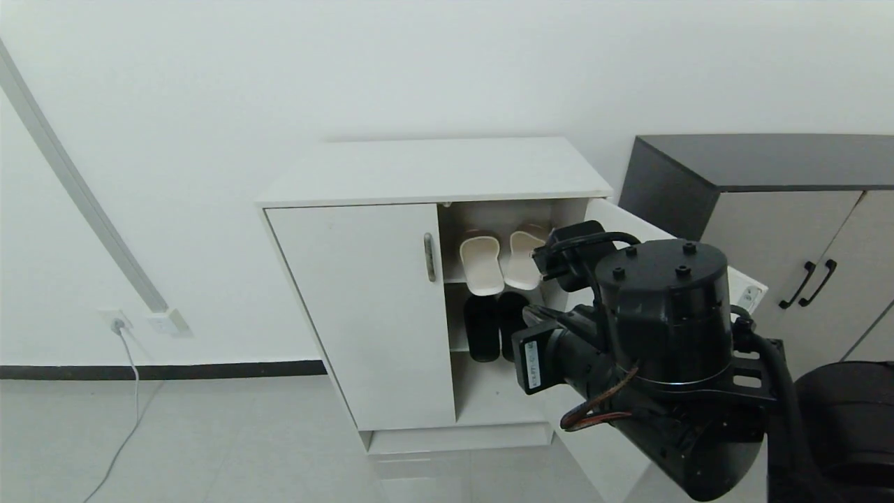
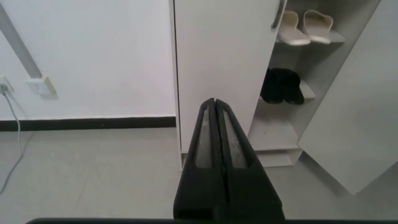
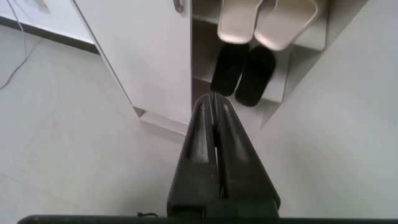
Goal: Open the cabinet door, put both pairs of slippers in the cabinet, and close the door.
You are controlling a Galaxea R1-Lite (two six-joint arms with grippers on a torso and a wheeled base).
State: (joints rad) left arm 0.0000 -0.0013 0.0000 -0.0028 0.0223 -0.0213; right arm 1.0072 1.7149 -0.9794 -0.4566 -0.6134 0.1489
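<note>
— What room do you have?
— On your left, pale tiled floor (image 1: 209, 440) runs up to the low white wooden cabinet (image 1: 433, 171). Its left door (image 1: 356, 307) is shut and its right door (image 2: 360, 124) stands swung out.
— The slippers?
— Beige foam slippers (image 1: 482, 264) overhang the top shelf's edge, with the black slippers (image 1: 482, 328) one shelf below.
— Pincers?
— Your left gripper (image 2: 214, 109) and right gripper (image 3: 214, 99) are pressed together, holding nothing.

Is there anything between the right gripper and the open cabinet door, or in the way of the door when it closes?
Nothing visible separates the right gripper, fingers shut, from the open door beside it. In the door's path, the cream slippers overhang their shelf; whether the door clears them I cannot tell.
</note>
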